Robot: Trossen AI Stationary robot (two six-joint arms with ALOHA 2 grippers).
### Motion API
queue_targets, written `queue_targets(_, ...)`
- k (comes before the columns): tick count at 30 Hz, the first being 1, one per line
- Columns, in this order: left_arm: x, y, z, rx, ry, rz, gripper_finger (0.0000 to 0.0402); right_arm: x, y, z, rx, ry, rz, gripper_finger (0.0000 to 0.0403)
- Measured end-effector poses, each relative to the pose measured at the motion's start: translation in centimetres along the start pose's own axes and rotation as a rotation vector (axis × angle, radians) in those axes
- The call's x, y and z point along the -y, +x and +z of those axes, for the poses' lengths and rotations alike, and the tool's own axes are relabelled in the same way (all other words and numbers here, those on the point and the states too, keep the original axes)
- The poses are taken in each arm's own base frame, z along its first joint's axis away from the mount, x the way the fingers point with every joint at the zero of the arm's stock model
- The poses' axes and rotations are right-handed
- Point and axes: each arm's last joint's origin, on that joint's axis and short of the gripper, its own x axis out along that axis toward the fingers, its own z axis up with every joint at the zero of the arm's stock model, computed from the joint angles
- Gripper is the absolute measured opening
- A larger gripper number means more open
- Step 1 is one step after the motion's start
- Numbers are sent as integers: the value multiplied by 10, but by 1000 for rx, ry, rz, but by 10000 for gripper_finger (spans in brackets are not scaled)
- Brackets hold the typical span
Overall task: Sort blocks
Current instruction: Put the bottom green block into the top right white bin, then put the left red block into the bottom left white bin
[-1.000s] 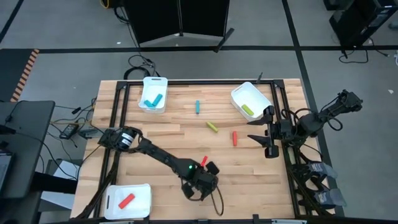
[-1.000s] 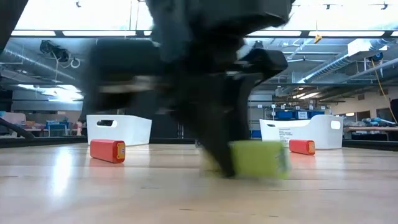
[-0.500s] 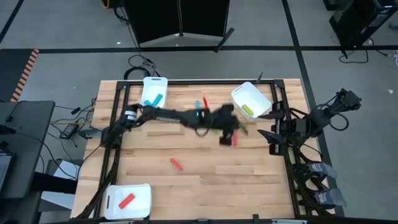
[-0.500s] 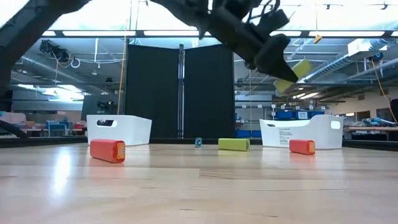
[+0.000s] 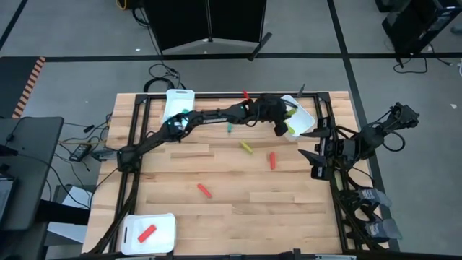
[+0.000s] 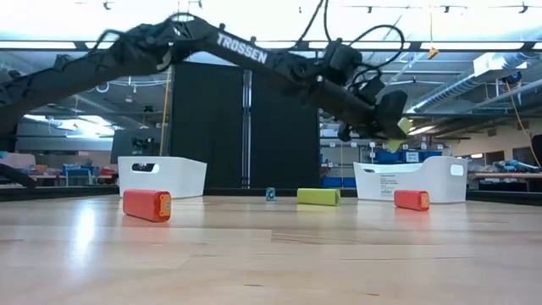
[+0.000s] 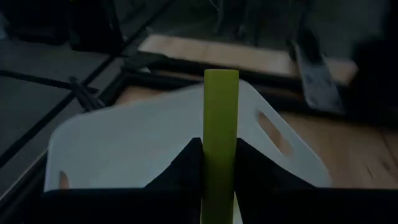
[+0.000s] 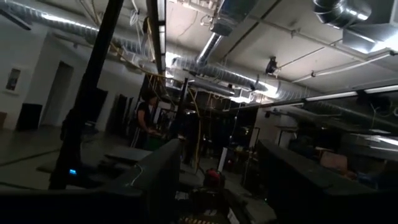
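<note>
My pale wooden slatted table (image 5: 180,209) sits on grey flooring; going left to right, a red bar lies in the near-left white plastic tray (image 5: 148,232), teal ones in the far-left white tray (image 5: 175,103); loose red, teal and yellow-green blocks (image 5: 247,147) remain mid-table, so I judge sorting partly done; my left gripper (image 5: 284,124) pinches a yellow-green stick (image 7: 220,137) over the far-right white tray (image 5: 303,114), rim close beneath; my right gripper (image 5: 315,160) waits at the table's edge, fingers spread.

left end effector (image 5: 283,124) carried yellow-green block (image 7: 220,134) across, now over white tray (image 5: 303,110)
</note>
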Motion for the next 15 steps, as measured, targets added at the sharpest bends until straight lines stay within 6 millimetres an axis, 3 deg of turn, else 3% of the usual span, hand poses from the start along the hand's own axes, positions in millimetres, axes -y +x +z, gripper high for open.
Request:
queue_targets(5,-17,7,-9,10,-139,18,72,0,0,-1,-8,5,2,222)
queue_targets(12,-16,2,-5,-13,-144,-3,228,-1,0,-1,-11,13,4,222)
queue_targets(15,-16,-6,6,-13,-135,-17,265,-1,0,-1,-11,23,4,222)
